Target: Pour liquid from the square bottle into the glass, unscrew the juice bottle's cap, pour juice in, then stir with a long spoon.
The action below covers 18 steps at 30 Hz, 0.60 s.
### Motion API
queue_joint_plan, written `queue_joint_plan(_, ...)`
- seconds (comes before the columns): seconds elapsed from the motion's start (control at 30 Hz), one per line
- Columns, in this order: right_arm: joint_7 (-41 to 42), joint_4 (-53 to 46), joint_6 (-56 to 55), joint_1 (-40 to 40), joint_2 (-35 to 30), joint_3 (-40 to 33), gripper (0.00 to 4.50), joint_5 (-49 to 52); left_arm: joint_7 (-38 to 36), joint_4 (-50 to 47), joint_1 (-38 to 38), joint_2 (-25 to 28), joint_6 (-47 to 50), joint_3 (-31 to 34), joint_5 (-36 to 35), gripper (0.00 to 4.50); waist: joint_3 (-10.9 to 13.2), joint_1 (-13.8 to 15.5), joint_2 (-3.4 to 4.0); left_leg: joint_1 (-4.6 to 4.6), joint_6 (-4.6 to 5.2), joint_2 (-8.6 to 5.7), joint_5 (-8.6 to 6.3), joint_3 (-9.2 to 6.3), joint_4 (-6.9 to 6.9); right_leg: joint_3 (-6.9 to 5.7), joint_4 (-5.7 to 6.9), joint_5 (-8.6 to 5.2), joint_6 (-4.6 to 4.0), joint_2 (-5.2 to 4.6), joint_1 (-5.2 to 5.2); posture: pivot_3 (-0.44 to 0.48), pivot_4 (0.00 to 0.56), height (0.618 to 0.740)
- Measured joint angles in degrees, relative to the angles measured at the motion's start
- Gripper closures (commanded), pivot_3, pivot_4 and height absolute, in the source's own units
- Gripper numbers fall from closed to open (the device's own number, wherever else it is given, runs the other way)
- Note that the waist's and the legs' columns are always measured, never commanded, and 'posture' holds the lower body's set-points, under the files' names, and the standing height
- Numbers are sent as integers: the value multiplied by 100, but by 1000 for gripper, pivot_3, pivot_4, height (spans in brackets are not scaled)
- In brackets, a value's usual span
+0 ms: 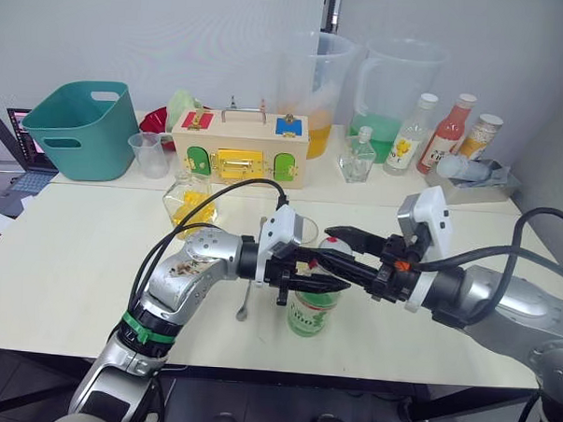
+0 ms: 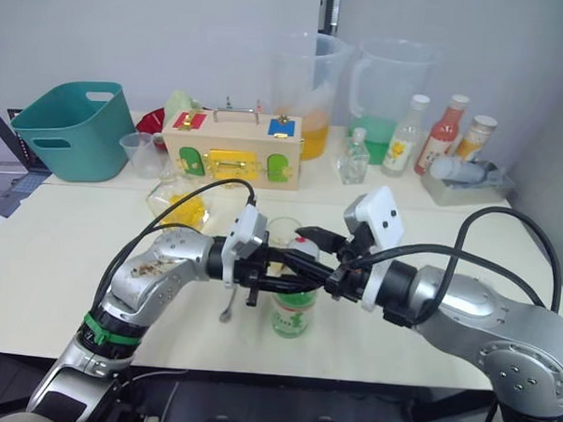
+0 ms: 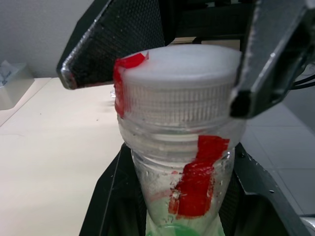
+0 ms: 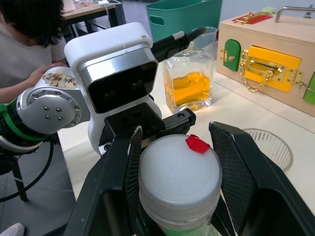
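White counter against a grey wall, clutter of jugs and bottles along the far edge. Juice bottle stands upright near the front edge, about mid-width, glass just behind it and square bottle further back toward the left. Long spoon lies flat beside the juice bottle. Left hand is clamped on the bottle's neck just under the cap. Right hand straddles the cap, fingers either side of it, not clear whether they are pinching. Judgement: thin plastic, light, partly full, so it will flex and could twist in the grip; hold low on the stiff neck ring, and take the cap by its ribbed side wall.
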Motion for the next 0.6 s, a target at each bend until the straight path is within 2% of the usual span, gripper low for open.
queue_joint_plan(0.13,1242,383,-438,-183,-218,371,2814,-730,75,-202,141,77,-6,36,33,3207,0,-19,1,9,0,2,0,1,-2,0,-9,2,1,2,8,0,150,731)
queue_joint_plan(0.3,3694,1654,-1435,-1087,-332,1291,2814,-1963,240,-526,376,244,33,125,34,3207,-1,-58,1,19,0,7,0,3,-8,1,-11,3,1,6,12,0,150,731)
queue_joint_plan(0.37,4730,2290,-1901,-1542,-295,1655,2814,-2380,289,-637,431,286,53,139,34,3207,0,-78,1,22,0,7,0,3,-7,0,-11,3,1,7,14,0,150,731)
queue_joint_plan(0.6,7180,4055,-2911,-2908,174,2460,2814,-3357,498,-866,599,328,67,171,38,3207,-1,-155,1,29,0,10,0,2,-11,0,-5,5,-2,7,15,0,150,731)
